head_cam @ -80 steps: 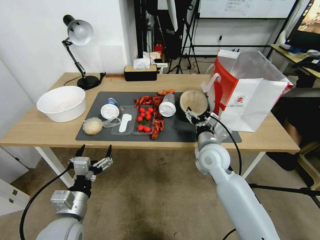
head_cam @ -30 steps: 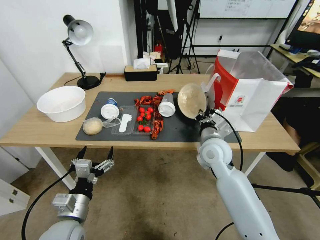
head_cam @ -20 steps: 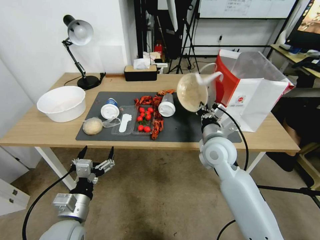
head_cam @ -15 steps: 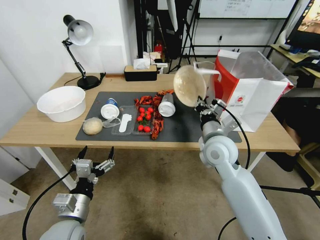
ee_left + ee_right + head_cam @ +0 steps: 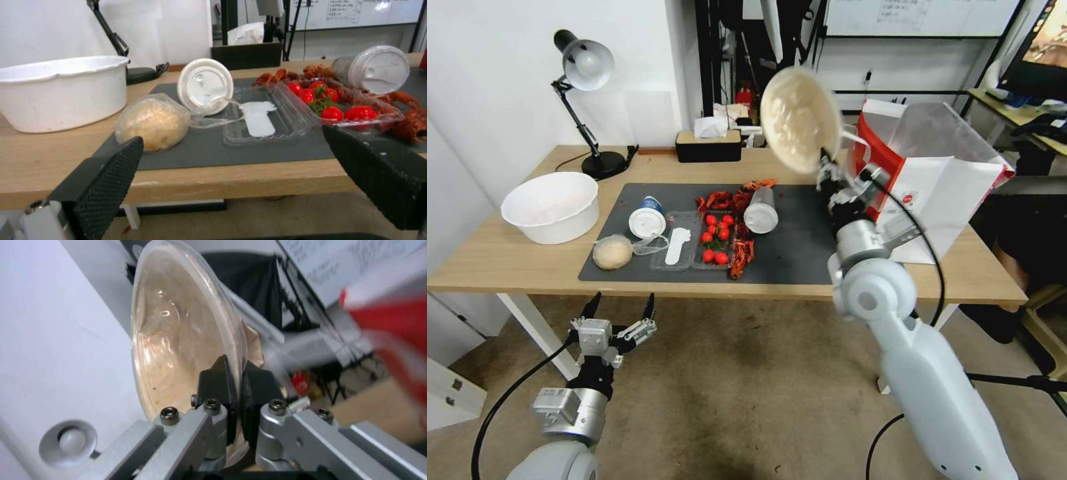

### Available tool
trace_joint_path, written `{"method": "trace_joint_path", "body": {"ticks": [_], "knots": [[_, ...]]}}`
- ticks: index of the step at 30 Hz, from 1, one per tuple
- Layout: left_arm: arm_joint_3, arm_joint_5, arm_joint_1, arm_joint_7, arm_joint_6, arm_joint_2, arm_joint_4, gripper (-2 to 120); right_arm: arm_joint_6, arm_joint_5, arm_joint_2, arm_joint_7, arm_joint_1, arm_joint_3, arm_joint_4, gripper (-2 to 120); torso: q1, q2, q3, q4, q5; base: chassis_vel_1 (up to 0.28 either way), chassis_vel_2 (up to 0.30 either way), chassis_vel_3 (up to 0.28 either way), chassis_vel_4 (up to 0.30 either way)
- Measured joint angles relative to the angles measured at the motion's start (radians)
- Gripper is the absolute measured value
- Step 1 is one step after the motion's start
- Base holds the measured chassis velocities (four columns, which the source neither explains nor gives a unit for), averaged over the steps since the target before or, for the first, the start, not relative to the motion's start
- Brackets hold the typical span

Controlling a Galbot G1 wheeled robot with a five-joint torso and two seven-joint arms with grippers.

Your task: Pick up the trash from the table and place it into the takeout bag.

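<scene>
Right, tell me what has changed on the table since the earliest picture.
The right gripper, shut on the rim of the round bowl, has lifted it off the dark mat and carried it up, tilted on edge, beside the takeout bag. The left gripper has stayed open below the table edge. The cups, clear bag and tomato tray have not moved.

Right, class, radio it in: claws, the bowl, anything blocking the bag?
Right claw shut on bowl rim, bowl tipped on edge above table, beside takeout bag. Left claw open, parked below table edge. Bag's loop handle sits close behind bowl.
</scene>
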Motion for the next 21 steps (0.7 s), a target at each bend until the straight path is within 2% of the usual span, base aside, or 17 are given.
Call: {"method": "trace_joint_path", "body": {"ticks": [3,8,12,16,21], "knots": [[0.001,0.003,-0.001,0.000,0.000,-0.001,0.000,100,0.006,-0.006,-0.043,-0.008,0.029,0.051,0.026,1,0.000,0.000,0.000,0.0000,-0.0001,0.000,0.000,0.000,0.000],[0.003,0.005,-0.001,0.001,0.000,-0.004,0.002,100,-0.004,-0.015,-0.067,0.008,0.046,0.085,0.043,1,0.000,0.000,0.000,0.0002,0.0000,0.000,0.000,0.000,0.000],[0.002,0.006,0.001,0.002,-0.001,-0.004,0.003,100,-0.115,-0.163,-0.102,0.052,0.034,0.163,0.038,1,0.000,0.000,0.000,-0.0001,0.0001,0.000,0.000,0.000,0.000],[0.002,0.006,0.001,0.002,-0.002,-0.003,0.003,100,-0.186,-0.239,-0.129,0.084,0.023,0.218,0.018,1,0.000,0.000,0.000,-0.0001,0.0001,0.000,0.000,0.000,0.000],[0.005,0.007,-0.001,0.002,-0.002,-0.005,0.003,100,-0.218,-0.275,-0.144,0.104,0.014,0.244,-0.005,1,0.000,0.000,0.000,0.0001,0.0000,0.000,0.000,0.000,0.000]]}}
